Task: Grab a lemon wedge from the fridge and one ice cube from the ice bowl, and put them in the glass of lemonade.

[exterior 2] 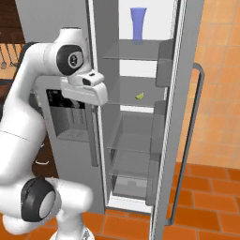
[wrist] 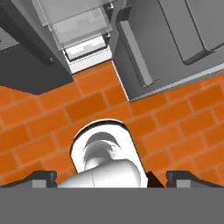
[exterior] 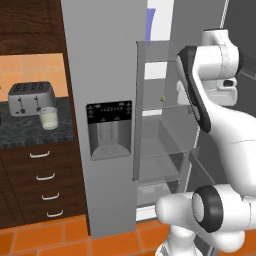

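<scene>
The fridge stands with its right door swung open and its glass shelves showing. On a middle shelf lies the tiny yellow-green lemon wedge. My gripper hangs in front of the open compartment, left of the wedge and about level with it, and points down at the floor. It is open and holds nothing, its fingertips wide apart. The glass of lemonade stands on the dark counter next to the toaster. The ice bowl is out of view.
A tall blue cup stands on the fridge's top shelf. The black dispenser sits in the shut left door. Drawers run under the counter. Orange tiled floor lies below my hand. The open door's long handle juts out on the right.
</scene>
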